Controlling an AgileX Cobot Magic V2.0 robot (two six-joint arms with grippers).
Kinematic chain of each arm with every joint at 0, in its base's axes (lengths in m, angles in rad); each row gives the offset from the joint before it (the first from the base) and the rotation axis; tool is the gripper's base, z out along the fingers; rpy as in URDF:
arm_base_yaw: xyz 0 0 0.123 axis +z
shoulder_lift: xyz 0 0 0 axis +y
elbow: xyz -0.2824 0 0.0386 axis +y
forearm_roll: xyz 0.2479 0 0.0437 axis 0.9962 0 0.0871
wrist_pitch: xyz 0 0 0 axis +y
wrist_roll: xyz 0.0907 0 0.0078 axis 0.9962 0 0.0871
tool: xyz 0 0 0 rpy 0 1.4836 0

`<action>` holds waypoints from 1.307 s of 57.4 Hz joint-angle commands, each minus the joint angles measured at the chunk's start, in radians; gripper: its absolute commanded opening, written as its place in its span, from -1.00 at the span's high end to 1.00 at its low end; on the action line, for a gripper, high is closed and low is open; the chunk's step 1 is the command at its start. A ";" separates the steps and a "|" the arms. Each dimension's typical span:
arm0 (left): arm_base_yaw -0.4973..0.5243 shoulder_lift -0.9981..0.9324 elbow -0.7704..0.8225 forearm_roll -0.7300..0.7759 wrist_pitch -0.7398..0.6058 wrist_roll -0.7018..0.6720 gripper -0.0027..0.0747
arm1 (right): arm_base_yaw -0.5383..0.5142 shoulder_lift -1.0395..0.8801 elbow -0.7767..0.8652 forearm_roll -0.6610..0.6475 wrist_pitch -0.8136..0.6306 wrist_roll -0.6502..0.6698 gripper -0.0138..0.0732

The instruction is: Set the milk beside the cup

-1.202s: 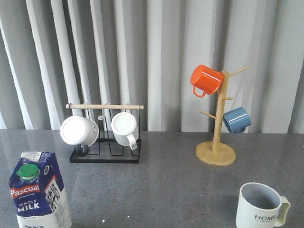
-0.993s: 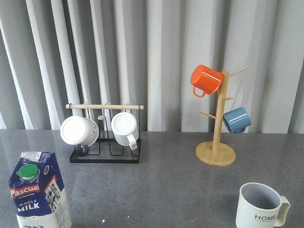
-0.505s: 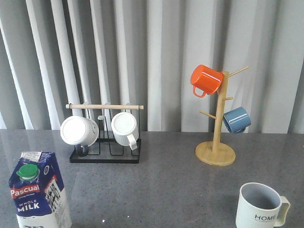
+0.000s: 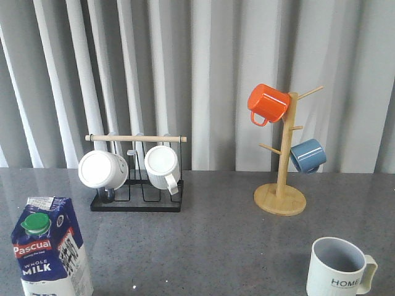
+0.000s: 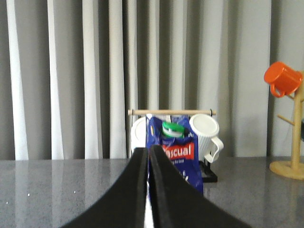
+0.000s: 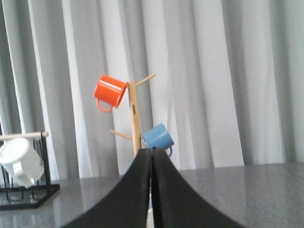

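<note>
The milk [image 4: 49, 250], a blue-and-white carton with a green cap and red "Pascual" band, stands upright at the table's near left. The cup [image 4: 338, 268], cream-white with a grey inside and "HOME" lettering, sits at the near right, far from the carton. Neither gripper shows in the front view. In the left wrist view my left gripper [image 5: 148, 153] is shut and empty, its black fingers [image 5: 135, 190] pointing at the milk [image 5: 178, 149] a little beyond them. In the right wrist view my right gripper [image 6: 152, 153] is shut on nothing, well above the table.
A black wire rack [image 4: 137, 200] with a wooden bar holds two plain white mugs [image 4: 102, 169] at the back left. A wooden mug tree [image 4: 281, 196] at the back right carries an orange mug [image 4: 268, 103] and a blue mug [image 4: 307, 155]. Grey curtains hang behind the grey table [image 4: 216, 246].
</note>
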 commanded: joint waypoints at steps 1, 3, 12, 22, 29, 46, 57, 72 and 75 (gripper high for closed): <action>-0.006 0.109 -0.115 0.000 -0.020 -0.011 0.95 | 0.000 0.114 -0.126 0.027 -0.029 -0.039 0.71; -0.006 0.160 -0.152 0.000 0.011 -0.011 0.95 | 0.000 0.171 -0.156 0.027 -0.011 -0.061 0.71; -0.006 0.435 -0.266 0.000 0.064 -0.011 0.95 | 0.016 0.425 -0.207 0.021 0.032 -0.097 0.71; -0.006 0.569 -0.278 0.000 -0.031 -0.013 0.95 | 0.033 0.543 -0.207 0.027 0.015 -0.094 0.71; -0.006 0.603 -0.278 0.000 -0.044 -0.013 0.95 | 0.032 0.586 -0.207 0.027 0.016 -0.093 0.71; -0.006 0.602 -0.278 0.000 -0.054 -0.013 0.95 | 0.032 0.590 -0.207 0.027 0.027 -0.091 0.71; -0.006 0.602 -0.278 0.000 -0.072 -0.015 0.95 | 0.032 0.590 -0.207 0.027 0.030 -0.090 0.68; -0.006 0.602 -0.278 -0.001 -0.110 -0.016 0.95 | 0.032 0.590 -0.207 0.074 0.032 -0.034 0.67; -0.008 0.602 -0.278 -0.001 -0.124 -0.016 0.95 | 0.032 0.590 -0.207 0.111 0.031 0.003 0.67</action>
